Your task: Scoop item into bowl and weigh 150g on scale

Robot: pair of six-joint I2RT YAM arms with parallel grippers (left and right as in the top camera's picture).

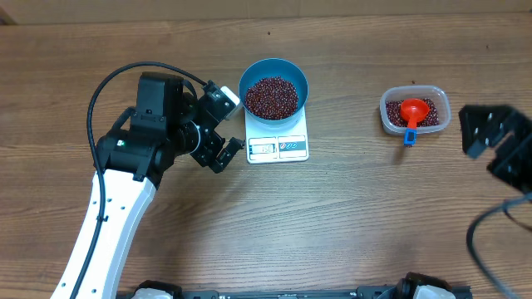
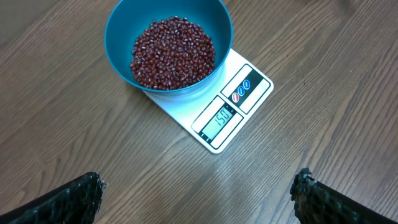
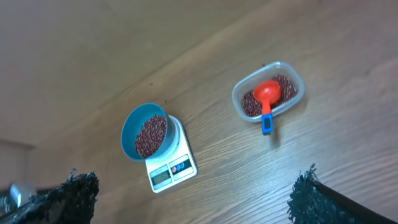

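Right, both grippers hang wide open and empty: the left gripper [image 1: 233, 123] is just beside the flat white rectangular scale [image 2: 185, 116], and the right gripper [image 3: 194, 202] is well off to the side. On the scale sits the round, bright blue bowl [image 2: 121, 37], holding a heap of small dark red beans [image 2: 173, 53], with the display showing 150. Farther right, a clear plastic tub [image 1: 389, 118] holds more beans and a red scoop [image 1: 413, 109] with a blue handle.

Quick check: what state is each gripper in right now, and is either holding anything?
Left gripper: open, fingers wide apart, holding nothing.
Right gripper: open, fingers wide apart, holding nothing.
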